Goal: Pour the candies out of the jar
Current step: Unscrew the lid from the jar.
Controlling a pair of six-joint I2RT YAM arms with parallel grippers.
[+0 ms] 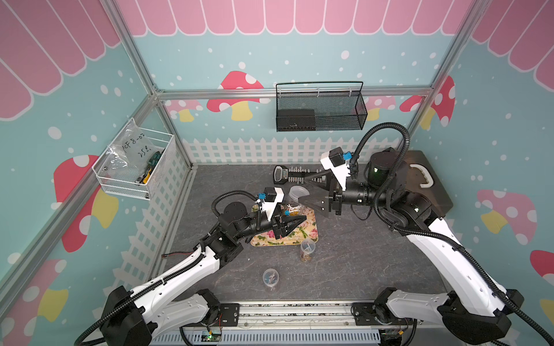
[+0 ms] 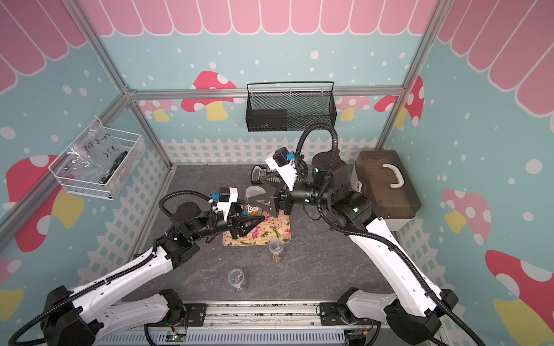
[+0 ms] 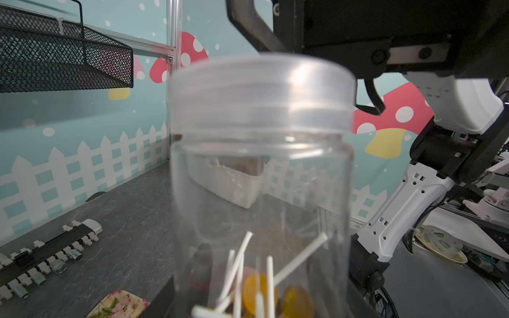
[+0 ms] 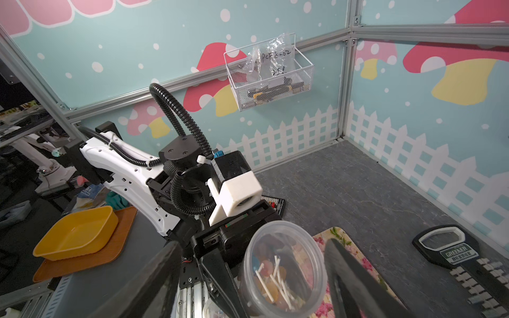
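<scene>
While left pincer [image 1: 301,218] grips jar [image 3: 261,192], right pincer [image 1: 302,190] straddles lid [image 3: 261,90], jaws spread.

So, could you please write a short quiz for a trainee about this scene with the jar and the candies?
1. True or false: the left end effector holds the jar with its lid on.
2. How many other small clear jars stand on the table, nearer the robot than the floral tray?
3. Where are the candies? A) inside the held jar B) spread on the floral tray C) loose on the table

Key: 1 true; 2 two; 3 A.
</scene>
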